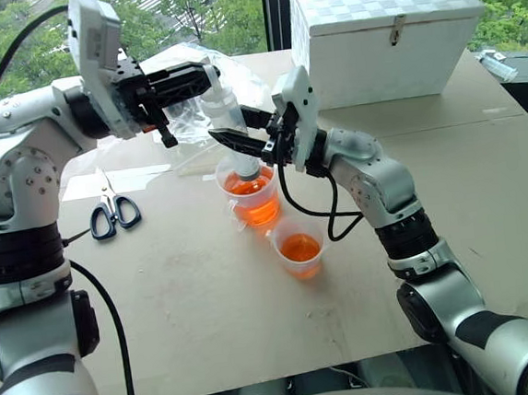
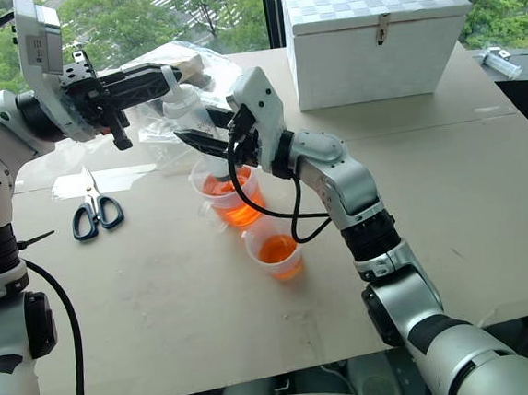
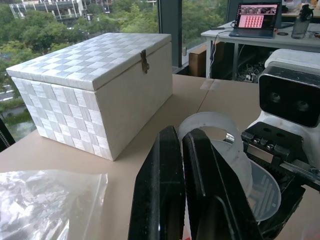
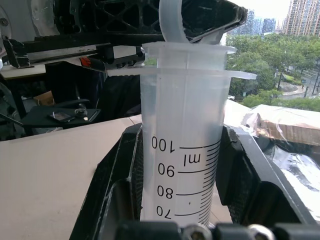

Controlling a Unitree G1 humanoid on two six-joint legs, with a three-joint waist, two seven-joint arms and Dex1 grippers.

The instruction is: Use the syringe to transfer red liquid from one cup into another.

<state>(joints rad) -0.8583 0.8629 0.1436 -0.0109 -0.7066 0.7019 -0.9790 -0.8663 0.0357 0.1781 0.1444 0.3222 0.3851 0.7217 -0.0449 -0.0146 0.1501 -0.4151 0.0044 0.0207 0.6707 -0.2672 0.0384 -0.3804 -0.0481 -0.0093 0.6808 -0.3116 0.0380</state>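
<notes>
While right gripper point(image 1: 241, 144) clamps syringe point(image 1: 228, 127), left arm reaches level.

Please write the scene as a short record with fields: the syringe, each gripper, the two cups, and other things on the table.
syringe: upright, tip down in the taller cup
right gripper: shut on the syringe barrel
left gripper: shut on the white plunger top
taller cup: holds red liquid
shorter cup: beside it, nearer the robot, also holds red liquid
other things: scissors, white box, clear plastic bag
</notes>
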